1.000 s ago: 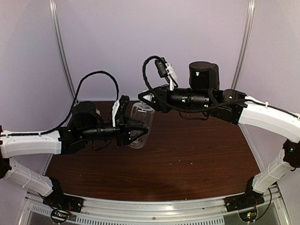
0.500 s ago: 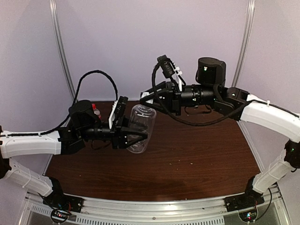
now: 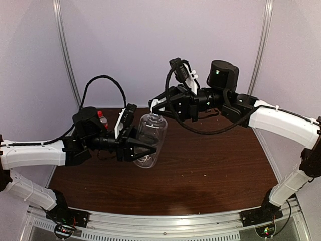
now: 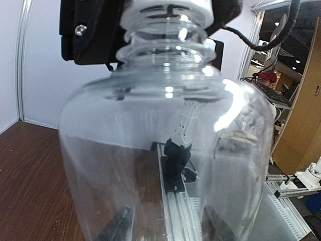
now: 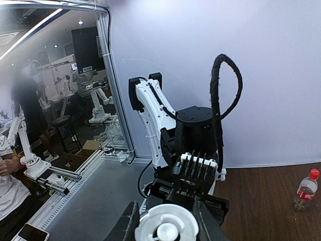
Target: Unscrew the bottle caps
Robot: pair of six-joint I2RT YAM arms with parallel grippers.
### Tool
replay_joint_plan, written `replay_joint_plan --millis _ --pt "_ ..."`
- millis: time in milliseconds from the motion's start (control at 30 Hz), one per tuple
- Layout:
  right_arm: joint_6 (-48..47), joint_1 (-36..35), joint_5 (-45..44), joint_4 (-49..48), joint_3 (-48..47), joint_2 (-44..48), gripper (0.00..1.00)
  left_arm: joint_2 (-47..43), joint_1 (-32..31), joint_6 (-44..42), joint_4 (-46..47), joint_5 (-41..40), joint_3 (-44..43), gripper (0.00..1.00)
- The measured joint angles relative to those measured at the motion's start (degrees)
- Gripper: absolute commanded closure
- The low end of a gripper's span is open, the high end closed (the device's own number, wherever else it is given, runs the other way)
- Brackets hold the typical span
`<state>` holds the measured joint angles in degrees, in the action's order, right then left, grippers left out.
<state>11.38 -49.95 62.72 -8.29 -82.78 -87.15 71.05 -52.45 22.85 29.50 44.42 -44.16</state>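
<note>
My left gripper [image 3: 143, 148] is shut on the tall, wide clear bottle [image 3: 149, 136] and holds it above the table, neck up. In the left wrist view the bottle [image 4: 165, 150] fills the frame and the fingers [image 4: 116, 228] show through its wall. My right gripper [image 3: 156, 106] is shut on the white cap [image 3: 154, 114] on the bottle's neck. In the right wrist view the cap [image 5: 167, 227] sits between the fingers [image 5: 128, 225]. The cap also shows at the top of the left wrist view [image 4: 168, 9]. The small bottle with the red label and red cap [image 3: 102, 118] stands upright at the back left, also in the right wrist view [image 5: 306, 190].
The brown table [image 3: 210, 170] ends at a metal rail [image 3: 165, 223] at the near edge. Purple walls with upright metal strips [image 3: 65, 55] close the back and sides. The two arms meet over the left middle of the table.
The right wrist has turned and shifted slightly while holding the cap. The left gripper has brought the bottle a little higher and more upright.
</note>
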Motion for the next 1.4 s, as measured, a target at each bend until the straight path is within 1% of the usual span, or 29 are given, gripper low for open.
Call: replay_joint_plan --millis 433,800,933,1000,1133,1233,1300,1400 --pt "1.18 1.09 2.93 -1.31 -0.31 -0.9 0.95 0.55 0.0 1.51 0.46 0.61 -0.15 0.68" --pt "0.39 1.49 5.22 1.01 -2.82 -2.16 0.95 0.63 0.26 1.75 0.72 1.6 -0.28 0.68" --pt "-0.28 3.13 5.57 0.72 -4.44 -1.9 0.9 0.66 0.28 1.62 0.59 3.67 -0.26 0.68" --pt "-0.7 3.87 6.27 0.72 -5.42 -1.79 0.9 0.87 0.26 1.68 0.79 4.74 -0.26 0.68" --pt "-1.16 4.2 6.91 1.22 -7.48 -1.77 0.94 1.29 0.26 1.81 1.09 5.6 -0.26 0.68" --pt "-2.08 4.31 4.39 2.97 -7.78 -1.14 0.93 0.9 0.26 1.33 0.37 4.22 -0.26 0.68" --pt "-2.84 4.76 -0.22 5.79 -7.63 -0.24 0.92 -0.35 0.26 0.26 -1.51 1.51 -0.24 0.67" --pt "-3.91 5.62 -10.73 9.16 -4.57 2.71 0.92 -3.41 0.26 -1.9 -5.2 -3.82 -0.2 0.67"
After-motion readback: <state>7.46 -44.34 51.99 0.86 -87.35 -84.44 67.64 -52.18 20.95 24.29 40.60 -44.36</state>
